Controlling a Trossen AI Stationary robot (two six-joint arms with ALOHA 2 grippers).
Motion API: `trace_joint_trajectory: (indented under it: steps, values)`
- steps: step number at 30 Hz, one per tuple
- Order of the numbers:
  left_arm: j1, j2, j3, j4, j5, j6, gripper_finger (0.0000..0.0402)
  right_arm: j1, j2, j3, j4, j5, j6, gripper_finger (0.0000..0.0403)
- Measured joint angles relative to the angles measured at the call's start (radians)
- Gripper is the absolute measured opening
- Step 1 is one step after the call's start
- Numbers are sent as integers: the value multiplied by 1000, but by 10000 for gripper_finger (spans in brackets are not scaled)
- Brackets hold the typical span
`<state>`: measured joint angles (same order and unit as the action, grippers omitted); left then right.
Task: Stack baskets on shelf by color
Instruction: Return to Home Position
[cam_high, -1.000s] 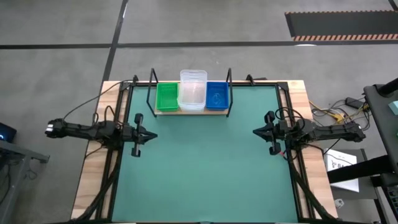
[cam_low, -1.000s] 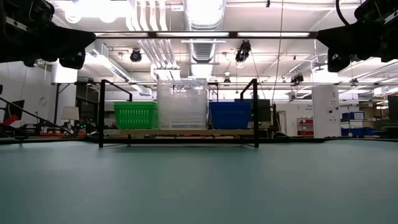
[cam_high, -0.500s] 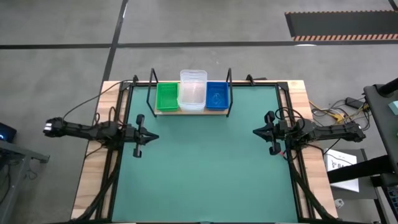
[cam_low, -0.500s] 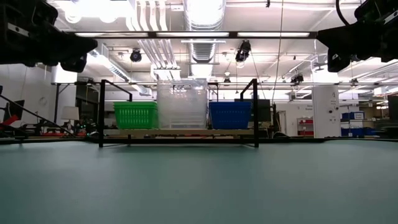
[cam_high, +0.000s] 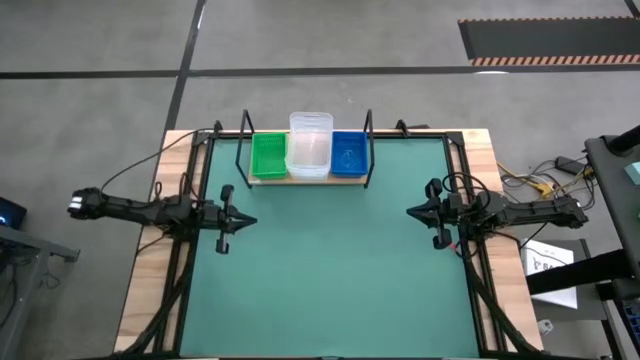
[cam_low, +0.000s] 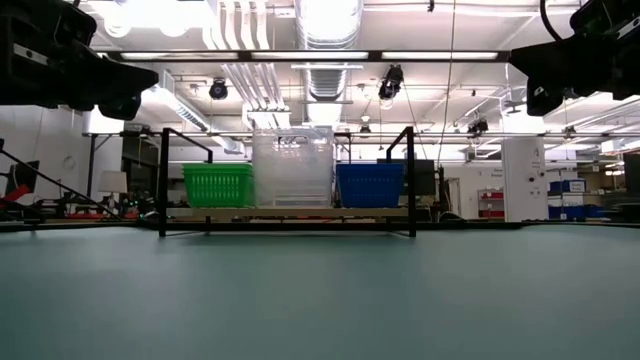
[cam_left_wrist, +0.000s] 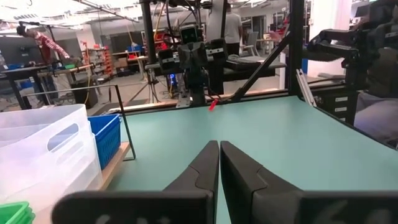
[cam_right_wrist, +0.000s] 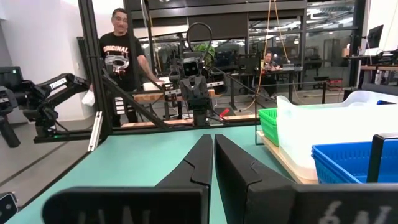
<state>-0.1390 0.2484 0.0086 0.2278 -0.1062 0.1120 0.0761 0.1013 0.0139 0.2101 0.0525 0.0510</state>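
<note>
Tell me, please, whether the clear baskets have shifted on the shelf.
No. In the high view the clear baskets sit in the same spot between the black uprights of the shelf.

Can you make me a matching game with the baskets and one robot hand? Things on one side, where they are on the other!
Things:
1. green baskets
2. clear baskets
3. blue baskets
4. left gripper

Places:
A. middle of the shelf
B. over the mat, shut
C. shelf's right end
D. shelf's left end

Pairs: 1-D, 2-A, 3-C, 4-B
</note>
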Motion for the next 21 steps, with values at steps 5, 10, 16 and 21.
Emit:
trace_joint_trajectory:
  steps: [5, 10, 16, 21]
  values:
    - [0, 0, 0, 0, 0, 0, 0, 0, 0, 0, 0, 0, 0, 9]
    - [0, 5, 0, 0, 0, 0, 0, 0, 0, 0, 0, 0, 0, 9]
    - [0, 6, 0, 0, 0, 0, 0, 0, 0, 0, 0, 0, -1, 9]
    - [0, 5, 0, 0, 0, 0, 0, 0, 0, 0, 0, 0, -1, 9]
